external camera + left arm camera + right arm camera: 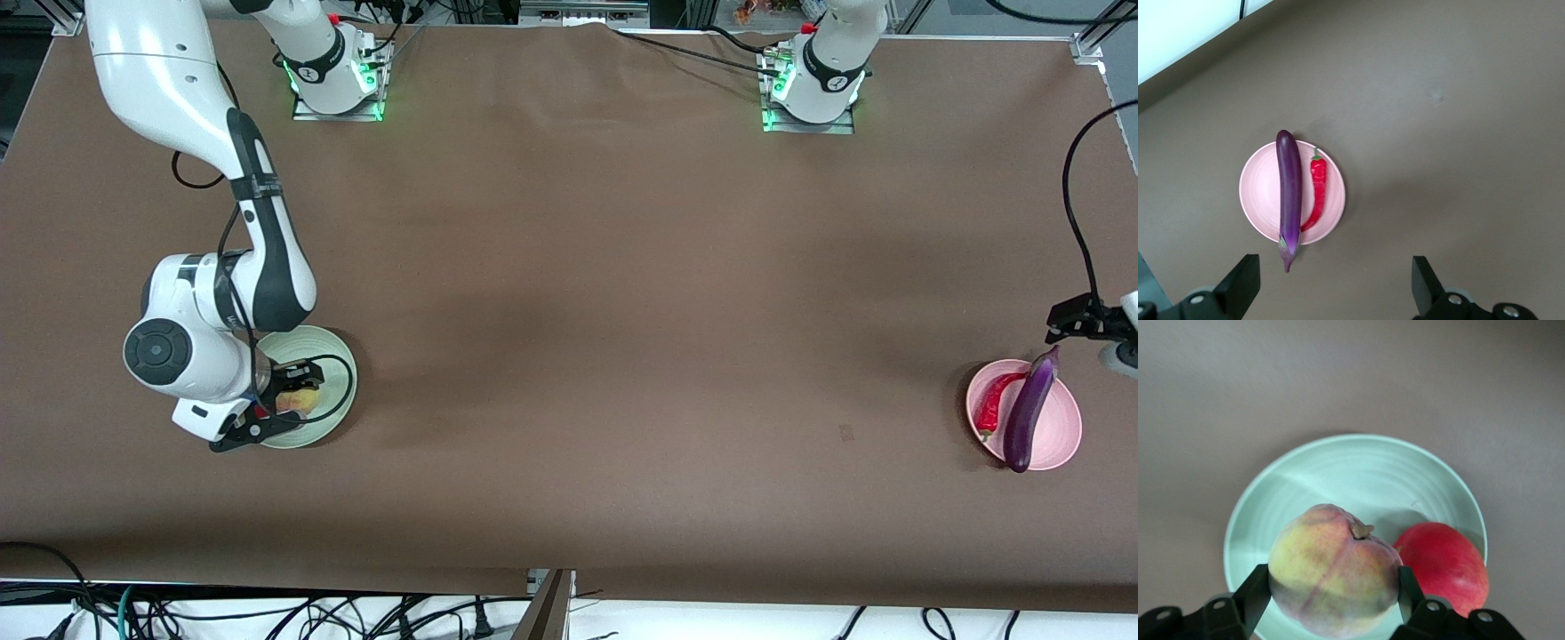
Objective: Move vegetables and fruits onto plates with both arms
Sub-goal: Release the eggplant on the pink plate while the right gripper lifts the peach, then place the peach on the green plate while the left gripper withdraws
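Observation:
My right gripper [1333, 590] is shut on the yellowish-pink peach [1335, 567] and holds it over the pale green plate [1358, 470]. The red apple [1441, 567] lies on that plate beside the peach. In the front view the peach [298, 402] and right gripper [289, 396] are over the green plate [333, 364]. The purple eggplant [1029, 411] and red chili [994, 402] lie side by side on the pink plate [1062, 431]. My left gripper [1335, 287] is open and empty, up over the table by the eggplant's [1289, 190] stem end, the chili [1317, 193] and pink plate [1258, 193] below.
The brown table cloth [569, 311] spreads wide between the two plates. The table's front edge [551, 587] has cables hanging under it. Both arm bases [338, 80] stand along the edge farthest from the front camera.

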`<state>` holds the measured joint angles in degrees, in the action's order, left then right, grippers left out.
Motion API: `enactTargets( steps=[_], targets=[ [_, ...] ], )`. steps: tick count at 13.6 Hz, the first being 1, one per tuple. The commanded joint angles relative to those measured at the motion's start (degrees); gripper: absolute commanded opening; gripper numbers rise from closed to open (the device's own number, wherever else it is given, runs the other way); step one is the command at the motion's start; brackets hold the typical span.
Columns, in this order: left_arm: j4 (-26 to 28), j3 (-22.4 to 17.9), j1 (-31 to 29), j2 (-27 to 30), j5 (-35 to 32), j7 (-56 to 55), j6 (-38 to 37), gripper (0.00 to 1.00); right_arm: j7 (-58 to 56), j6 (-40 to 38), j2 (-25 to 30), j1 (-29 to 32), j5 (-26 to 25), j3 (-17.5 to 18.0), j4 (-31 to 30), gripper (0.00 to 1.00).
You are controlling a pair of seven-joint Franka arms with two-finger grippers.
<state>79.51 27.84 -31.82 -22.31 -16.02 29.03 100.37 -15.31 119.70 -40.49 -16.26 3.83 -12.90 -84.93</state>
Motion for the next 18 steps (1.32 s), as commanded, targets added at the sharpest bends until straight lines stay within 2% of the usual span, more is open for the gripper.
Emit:
enactTargets(
  steps=[1,2,3,4,6,8,9,13,16,18],
  targets=[
    [-0.94,-5.3,8.23,4.35,2.83,-8.94,-4.22,1.0,-0.68,0.01,-0.47,0.96,0.74,0.68,-1.28,0.28],
    [-0.41,-9.25,12.35,6.29,6.23,-13.86,-4.39,1.0,-0.33,-0.08,-0.47,1.14,0.83,0.68,-1.46,0.5],
    [0.99,-12.77,15.53,8.49,11.22,-18.17,-4.48,1.0,-0.16,-0.17,-0.38,1.23,0.83,0.68,-1.12,0.87],
    [4.83,-16.72,19.39,12.08,14.32,-21.09,-4.48,1.0,-0.33,-0.6,0.05,1.23,1.01,0.68,-0.68,1.0],
    [13.17,-23.85,27.91,19.63,15.05,-25.14,-4.4,1.0,-0.77,-1.3,2.59,1.23,1.62,0.59,-0.32,1.0],
    [20.74,-30.62,35.83,26.67,14.88,-31.02,-3.0,1.0,-0.77,-6.38,6.63,1.23,1.62,0.24,0.55,1.0],
    [23.12,-30.82,36.12,28.27,14.79,-31.05,-1.25,1.0,-0.77,-10.24,7.43,1.49,1.62,0.24,3.08,1.0],
    [23.06,-30.65,33.76,27.67,15.23,-30.96,-0.88,1.0,2.37,-27.02,9.28,1.93,1.54,-1.07,12.93,1.0],
    [22.97,-30.48,32.96,27.67,16.55,-30.96,-1.32,1.0,10.37,-34.59,11.73,1.67,1.54,-0.81,17.15,1.0],
    [22.8,-29.86,32.09,27.58,16.55,-30.88,-1.58,1.0,12.32,-39.52,14.55,1.93,1.62,-0.29,17.78,1.0]
  ],
)
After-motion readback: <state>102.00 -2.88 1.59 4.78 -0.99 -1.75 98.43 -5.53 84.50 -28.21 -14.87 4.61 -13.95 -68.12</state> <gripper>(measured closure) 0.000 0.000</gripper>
